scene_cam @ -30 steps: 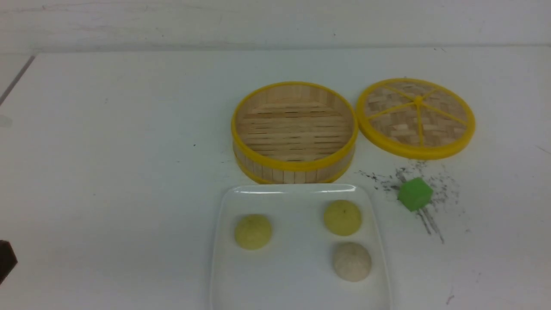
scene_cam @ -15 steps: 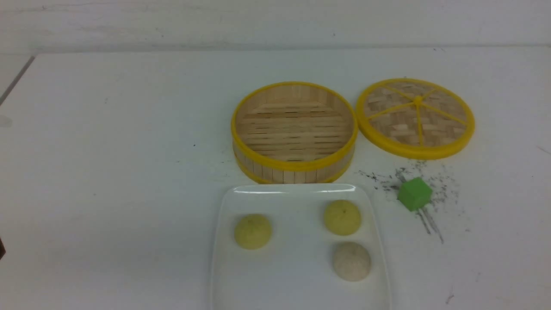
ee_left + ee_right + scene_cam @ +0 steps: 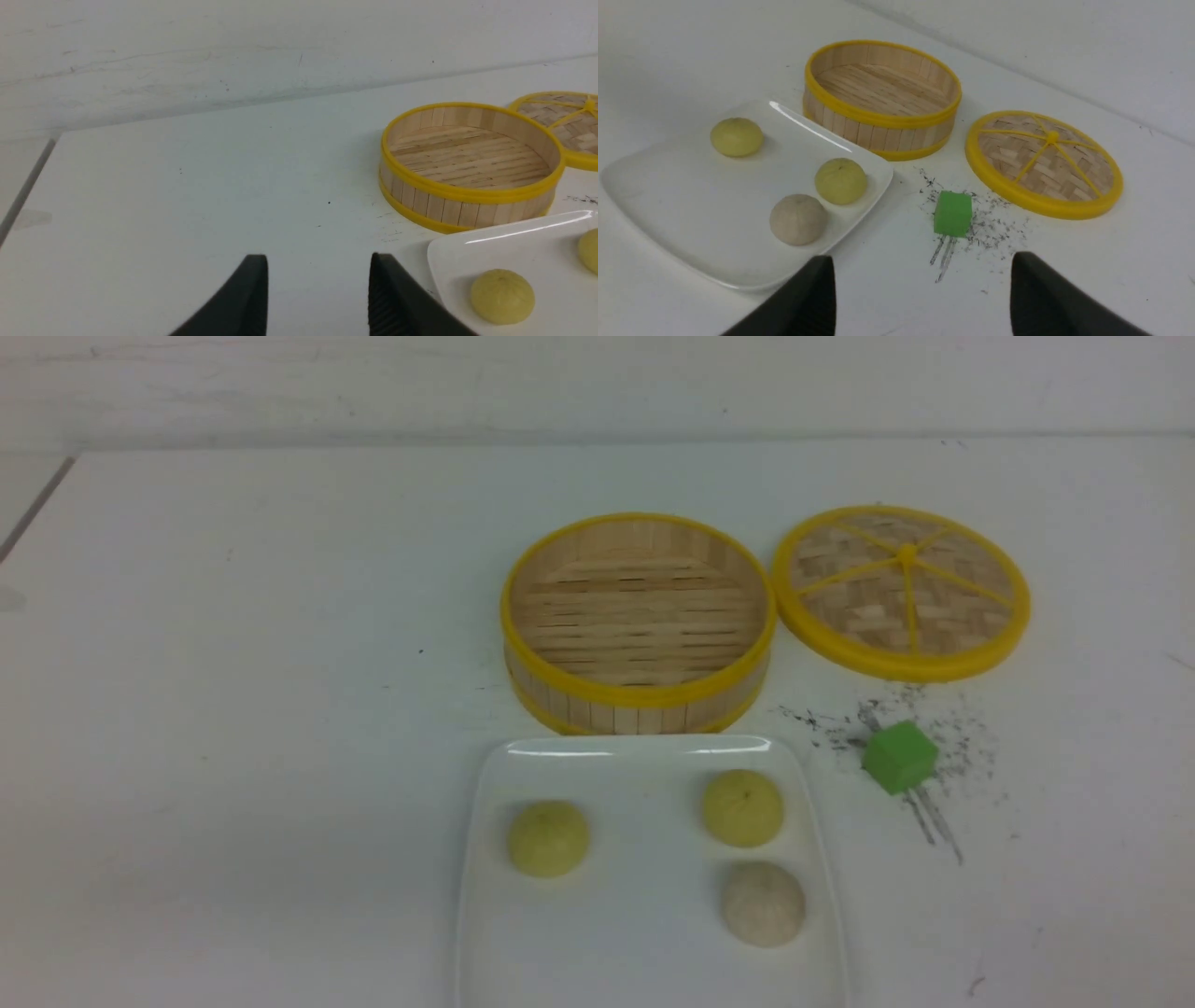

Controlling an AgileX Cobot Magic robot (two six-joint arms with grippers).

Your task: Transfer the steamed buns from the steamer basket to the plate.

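All three buns (image 3: pixel 743 807) sit on the plate (image 3: pixel 644 957), which lies just near of the basket (image 3: pixel 639 702), now empty. The left gripper (image 3: pixel 317 261) has slipped out of the front view at the near left edge, jaws apart and holding nothing. The right gripper (image 3: pixel 920 259) gapes wide, also empty. The task looks finished, with the arms pulling back

setting: lab bench | cue: scuffed white table (image 3: pixel 233 756), plain white wall (image 3: pixel 597 383)
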